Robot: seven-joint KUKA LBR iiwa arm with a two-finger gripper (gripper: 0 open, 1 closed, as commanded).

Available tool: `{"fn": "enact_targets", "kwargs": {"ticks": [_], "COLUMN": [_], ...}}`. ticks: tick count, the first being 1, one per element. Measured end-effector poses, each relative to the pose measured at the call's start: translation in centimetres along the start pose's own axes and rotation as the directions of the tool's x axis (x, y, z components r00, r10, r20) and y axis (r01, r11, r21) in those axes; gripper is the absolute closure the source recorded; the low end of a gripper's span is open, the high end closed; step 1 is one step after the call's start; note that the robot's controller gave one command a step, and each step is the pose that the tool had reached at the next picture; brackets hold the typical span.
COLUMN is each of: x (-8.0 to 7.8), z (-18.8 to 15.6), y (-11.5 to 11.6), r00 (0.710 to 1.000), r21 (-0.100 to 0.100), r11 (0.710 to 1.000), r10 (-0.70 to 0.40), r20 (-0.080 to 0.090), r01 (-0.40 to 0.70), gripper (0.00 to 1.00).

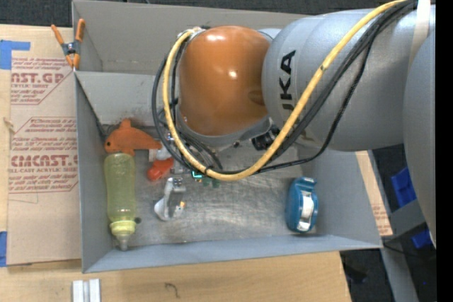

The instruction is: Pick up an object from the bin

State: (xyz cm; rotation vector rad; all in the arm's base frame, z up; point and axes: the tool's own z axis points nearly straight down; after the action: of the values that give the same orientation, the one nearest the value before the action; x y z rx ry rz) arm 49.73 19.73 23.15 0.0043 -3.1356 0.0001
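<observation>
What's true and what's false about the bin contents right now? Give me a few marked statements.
1. A yellow-green bottle lies on its side along the left wall of the bin. True.
2. The blue and white thing touches the bottle. False: it lies well apart, at the bin's right end by the near wall.
3. An orange toy lies just beyond the bottle's far end. True.
4. The arm comes in from the left. False: it reaches in from the right.
5. The small red thing lies in the bin's right half. False: it is left of the middle, close beside the bottle.
</observation>
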Motion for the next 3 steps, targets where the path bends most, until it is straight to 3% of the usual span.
{"fn": "enact_targets", "kwargs": {"ticks": [1,2,3], "x": [-0.2,-0.4,-0.4], "z": [-0.3,3.9,6.7], "y": [-0.1,-1.4,-3.9], "r00": [1.0,0.992,0.911], "r21": [-0.001,-0.001,0.002], "r11": [1.0,0.992,0.911], "r10": [0.002,-0.128,-0.412], "r20": [0.007,0.01,0.007], "r01": [-0.002,0.128,0.412], "gripper": [0.0,0.0,0.0]}}
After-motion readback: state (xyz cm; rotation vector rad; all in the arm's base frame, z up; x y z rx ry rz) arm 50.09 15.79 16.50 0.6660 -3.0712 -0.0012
